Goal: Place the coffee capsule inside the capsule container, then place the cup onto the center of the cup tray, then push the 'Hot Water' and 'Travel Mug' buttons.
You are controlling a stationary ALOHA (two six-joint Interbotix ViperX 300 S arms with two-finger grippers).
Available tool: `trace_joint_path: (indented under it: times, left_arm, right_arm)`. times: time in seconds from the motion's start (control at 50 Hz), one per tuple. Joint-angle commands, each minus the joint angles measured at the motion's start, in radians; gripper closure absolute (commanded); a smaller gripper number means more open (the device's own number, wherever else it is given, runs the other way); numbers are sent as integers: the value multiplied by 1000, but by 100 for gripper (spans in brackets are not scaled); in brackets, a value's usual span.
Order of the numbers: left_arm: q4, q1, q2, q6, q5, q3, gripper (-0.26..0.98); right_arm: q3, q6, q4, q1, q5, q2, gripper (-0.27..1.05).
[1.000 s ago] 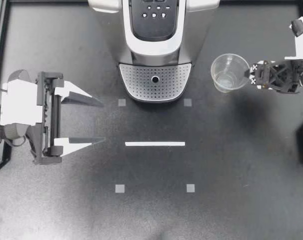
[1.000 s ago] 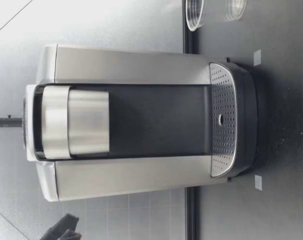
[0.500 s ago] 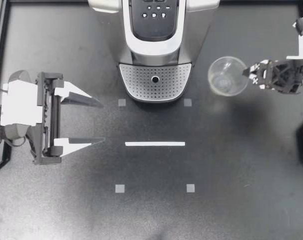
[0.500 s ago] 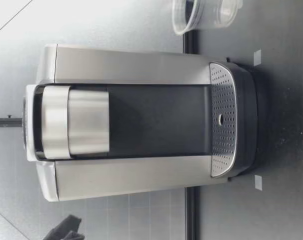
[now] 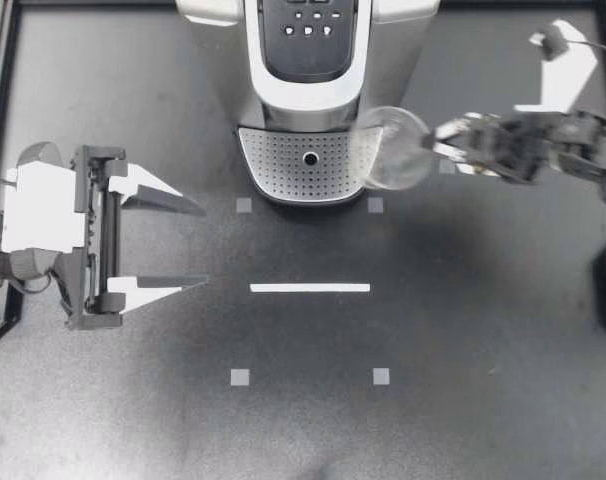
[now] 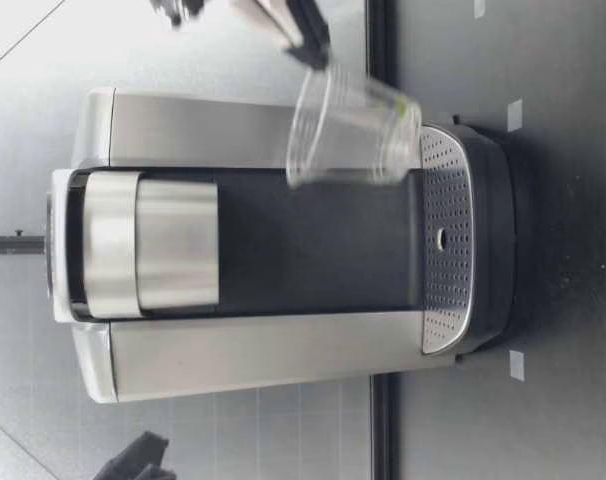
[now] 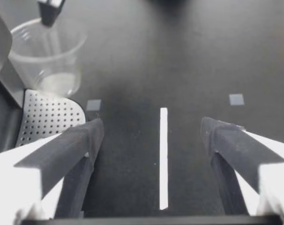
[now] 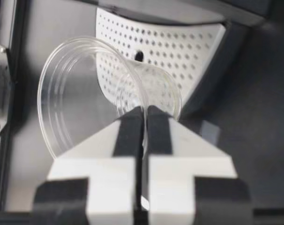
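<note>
A clear plastic cup [image 5: 393, 148] hangs in the air, tilted, at the right edge of the machine's perforated cup tray [image 5: 310, 165]. My right gripper [image 5: 438, 145] is shut on the cup's wall, one finger inside and one outside, as the right wrist view shows [image 8: 143, 112]. In the low view the cup [image 6: 353, 128] floats above the tray [image 6: 445, 240] beside the machine's steel side. My left gripper [image 5: 205, 246] rests open and empty at the table's left; its own view has the cup [image 7: 48, 61] far ahead. No capsule is visible.
The coffee machine [image 5: 308, 60] stands at the back centre with its button panel [image 5: 308, 25] on top. A white tape line [image 5: 310, 288] and small grey square markers [image 5: 240, 377] lie on the black table in front of it.
My right gripper shut on the cup's wall, lifted it off the table and carried it left toward the tray. The left arm has not moved.
</note>
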Motion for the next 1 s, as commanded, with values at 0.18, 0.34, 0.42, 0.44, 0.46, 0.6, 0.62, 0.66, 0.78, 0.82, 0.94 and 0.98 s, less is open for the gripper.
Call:
trace_joint_path:
  times: [0.18,0.34,0.42,0.44,0.46,0.6,0.62,0.66,0.78,0.82,0.94,0.98]
  left_arm:
    - [3,3,-11,-3,-5,-12,-6]
    - [3,2,-11,-3,-5,-11,-6]
    - [3,3,-11,-3,-5,-6,-6]
    - [3,3,-12,-3,-5,-5,-6]
    - [3,3,-12,-3,-5,-3,-6]
    - [2,3,-18,-5,-5,9,-6]
    - [2,3,-20,-5,-5,9,-6]
    - [2,2,-21,-3,-5,11,-6]
    - [3,3,-29,-3,-5,17,-6]
    - [2,2,-34,-3,-5,18,-6]
    - [3,2,-43,-3,-5,26,-6]
    - [2,3,-46,-3,-5,29,-6]
  right_arm:
    - [-123,0,0,8,-17,123,74]
    - [-166,0,-2,9,-20,176,74]
    - [-186,0,-3,8,-20,193,74]
    - [-190,0,-3,8,-20,198,74]
    - [-193,0,-2,8,-20,201,74]
    - [-210,0,-3,9,-20,224,74]
    - [-212,0,-3,9,-20,225,74]
    - [-215,0,-3,8,-20,230,74]
    - [-222,2,-3,8,-20,235,74]
    - [-225,2,-3,9,-20,236,74]
    - [-235,2,-3,15,-20,242,74]
    - [-238,2,-3,18,-18,247,74]
